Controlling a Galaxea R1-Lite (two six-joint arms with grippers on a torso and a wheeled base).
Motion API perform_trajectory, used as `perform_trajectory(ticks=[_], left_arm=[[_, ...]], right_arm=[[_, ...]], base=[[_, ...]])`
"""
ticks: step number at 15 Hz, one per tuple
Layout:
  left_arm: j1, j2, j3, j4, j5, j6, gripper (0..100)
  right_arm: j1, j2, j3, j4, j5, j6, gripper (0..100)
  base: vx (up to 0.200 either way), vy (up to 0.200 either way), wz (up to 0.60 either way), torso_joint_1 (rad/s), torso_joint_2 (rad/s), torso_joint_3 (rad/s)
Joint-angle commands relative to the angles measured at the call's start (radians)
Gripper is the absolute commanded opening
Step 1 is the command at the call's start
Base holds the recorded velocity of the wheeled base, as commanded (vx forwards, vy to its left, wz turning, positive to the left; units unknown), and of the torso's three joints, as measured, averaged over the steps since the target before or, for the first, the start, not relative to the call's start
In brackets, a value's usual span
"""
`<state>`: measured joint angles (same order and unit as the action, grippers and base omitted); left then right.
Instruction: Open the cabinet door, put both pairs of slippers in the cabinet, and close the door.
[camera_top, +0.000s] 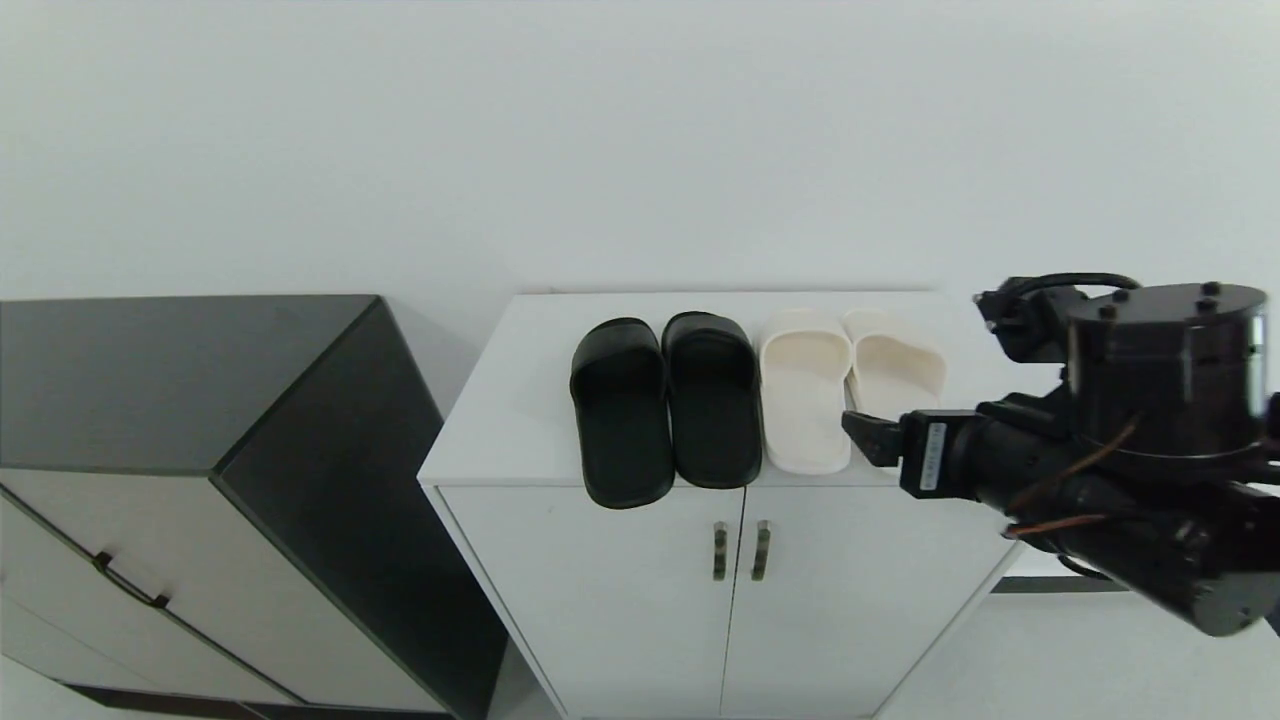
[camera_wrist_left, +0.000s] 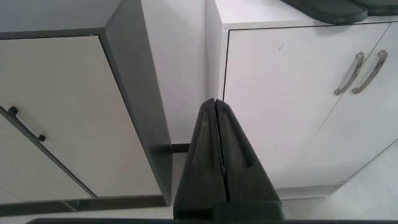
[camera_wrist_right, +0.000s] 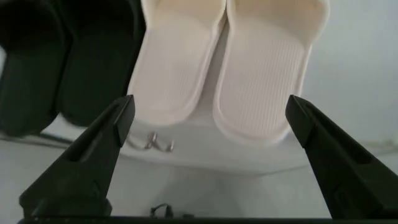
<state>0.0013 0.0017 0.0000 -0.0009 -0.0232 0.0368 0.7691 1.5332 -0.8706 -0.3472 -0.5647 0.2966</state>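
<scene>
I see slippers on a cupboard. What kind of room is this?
Probably a home entryway, or a room set up like one: black slippers and cream slippers sit atop a white cabinet with two doors, beside a dark cabinet, against a plain wall.

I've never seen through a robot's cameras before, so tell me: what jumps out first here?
Two pairs stand out, black slippers and cream slippers, side by side on top of a white cabinet with both doors shut. The right end effector is wide open before the cream pair's heels.
</scene>
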Motion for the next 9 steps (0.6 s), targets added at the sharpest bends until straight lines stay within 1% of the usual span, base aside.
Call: perform_trajectory(ticks=[1,3,4,6,7,8,9], left_arm=[[0.0,0.0,0.0,-0.001,0.0,0.0,0],[-0.001,0.001,0.0,-0.001,0.0,0.0,0],[0.0,0.001,0.0,-0.001,0.0,0.0,0],[0.0,0.001,0.0,-0.001,0.0,0.0,0],[0.0,0.001,0.0,-0.001,0.0,0.0,0],[0.0,0.0,0.0,-0.001,0.0,0.0,0],[0.0,0.001,0.0,-0.001,0.0,0.0,0]], right_arm=[[-0.011,0.185,-0.09,-0.095,-0.049,-0.082,100],[-0.056,0.239,-0.128,-0.154,-0.066,-0.152,100],[-0.077,0.266,-0.149,-0.176,-0.066,-0.165,100],[-0.091,0.3,-0.174,-0.184,-0.067,-0.165,100],[-0.093,0.332,-0.199,-0.184,-0.095,-0.157,100],[-0.093,0.335,-0.205,-0.185,-0.098,-0.154,100],[-0.094,0.378,-0.241,-0.196,-0.119,-0.139,100]], base=[[0.0,0.0,0.0,0.0,0.0,0.0],[0.0,0.0,0.0,0.0,0.0,0.0],[0.0,0.0,0.0,0.0,0.0,0.0],[0.0,0.0,0.0,0.0,0.0,0.0],[0.0,0.0,0.0,0.0,0.0,0.0],[0.0,0.0,0.0,0.0,0.0,0.0],[0.0,0.0,0.0,0.0,0.0,0.0]])
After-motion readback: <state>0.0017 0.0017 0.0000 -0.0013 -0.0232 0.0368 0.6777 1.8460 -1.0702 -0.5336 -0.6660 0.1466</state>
